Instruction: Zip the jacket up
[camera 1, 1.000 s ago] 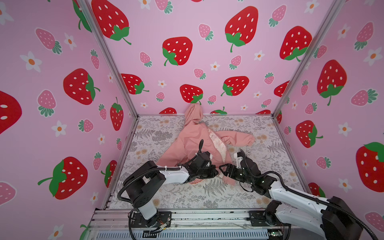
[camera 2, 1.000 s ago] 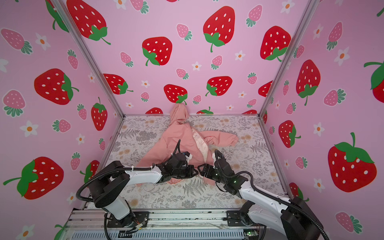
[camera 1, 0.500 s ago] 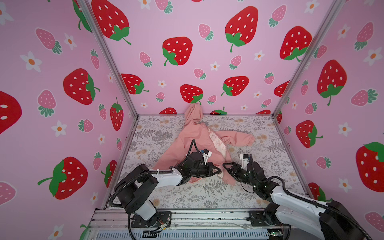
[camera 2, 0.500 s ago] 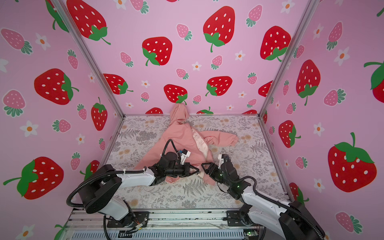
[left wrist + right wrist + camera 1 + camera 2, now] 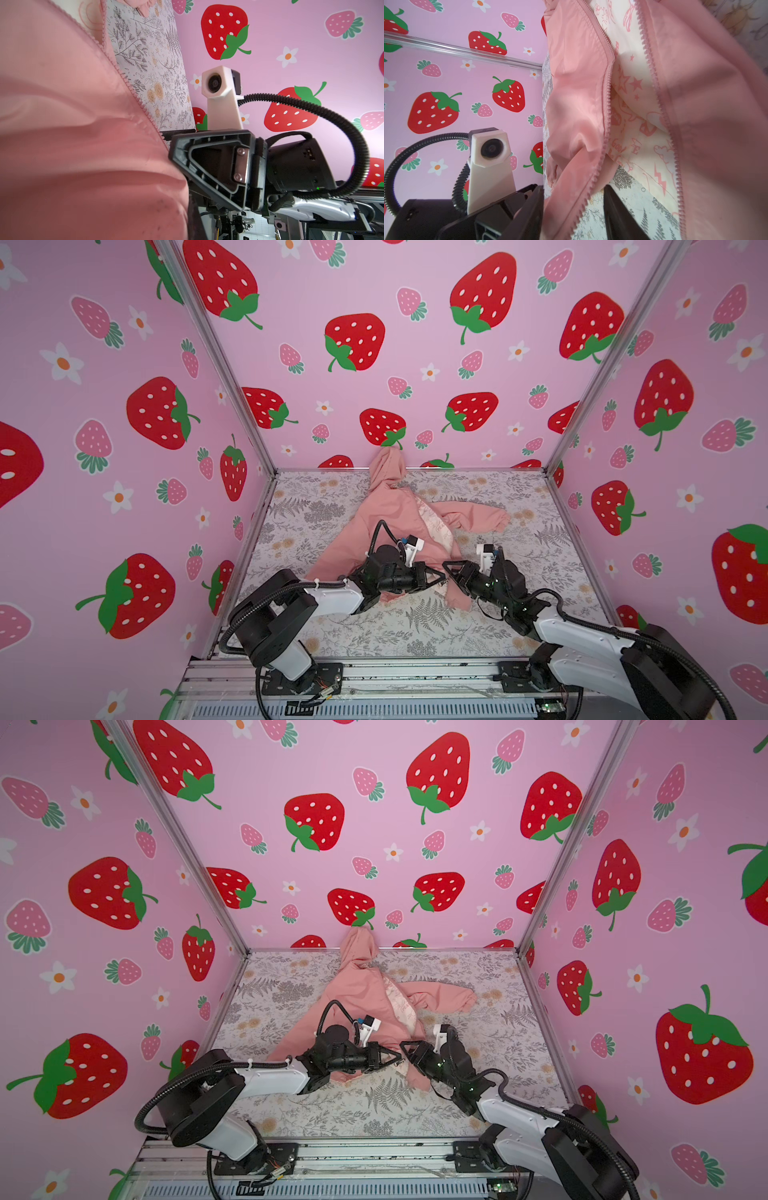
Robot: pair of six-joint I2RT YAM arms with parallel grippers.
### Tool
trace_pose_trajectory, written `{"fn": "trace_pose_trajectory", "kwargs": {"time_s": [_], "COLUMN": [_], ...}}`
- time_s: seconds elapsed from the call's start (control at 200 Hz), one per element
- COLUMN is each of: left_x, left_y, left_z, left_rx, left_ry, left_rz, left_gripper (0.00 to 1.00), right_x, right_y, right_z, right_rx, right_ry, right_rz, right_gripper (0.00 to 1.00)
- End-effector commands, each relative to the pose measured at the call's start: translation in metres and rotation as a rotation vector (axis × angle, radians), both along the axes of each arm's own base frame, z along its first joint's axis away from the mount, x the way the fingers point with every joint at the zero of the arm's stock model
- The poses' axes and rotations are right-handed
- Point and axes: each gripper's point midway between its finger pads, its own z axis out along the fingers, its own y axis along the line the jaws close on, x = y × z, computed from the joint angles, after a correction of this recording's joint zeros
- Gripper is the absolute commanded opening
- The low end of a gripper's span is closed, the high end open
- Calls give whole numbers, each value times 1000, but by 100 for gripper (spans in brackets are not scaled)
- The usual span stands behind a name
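Narrowing from a wider spread, the right gripper point(image 5: 449, 567) had its half-open jaws around the toothed front edge of the jacket point(image 5: 386, 510), which lay unzipped beyond them, while the left gripper point(image 5: 434, 577), jaws shut, seemingly pinched that fabric just beside, so a second grip looked close.

The jacket point(image 5: 386, 510) is coloured salmon pink, its lining point(image 5: 633, 104) printed pink on cream; the table point(image 5: 316, 506) is patterned grey floral.
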Motion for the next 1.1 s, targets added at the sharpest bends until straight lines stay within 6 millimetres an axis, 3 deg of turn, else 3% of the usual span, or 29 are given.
{"fn": "trace_pose_trajectory", "kwargs": {"time_s": [0.0,0.16,0.25,0.315,0.43,0.615,0.91,1.096], "left_x": [-5,-11,-13,-12,-5,10,22,28], "left_y": [2,11,15,17,20,21,37,45], "left_z": [21,19,23,30,46,57,41,51], "left_rx": [-63,-59,-65,-77,-95,-118,-62,-24], "left_ry": [-34,-39,-58,-84,-145,-187,-197,-266], "left_rz": [-12,-1,9,19,48,113,218,259], "left_gripper": [0,1,30,49,63,68,70,71], "right_x": [11,19,22,24,24,26,29,29], "right_y": [12,25,35,41,48,54,47,45], "right_z": [34,58,71,78,90,105,128,132], "right_rx": [92,91,60,42,57,63,74,74], "right_ry": [-63,-128,-166,-182,-196,-195,-192,-184], "right_rz": [9,50,94,125,156,170,124,110], "right_gripper": [40,18,1,0,0,0,0,0]}}
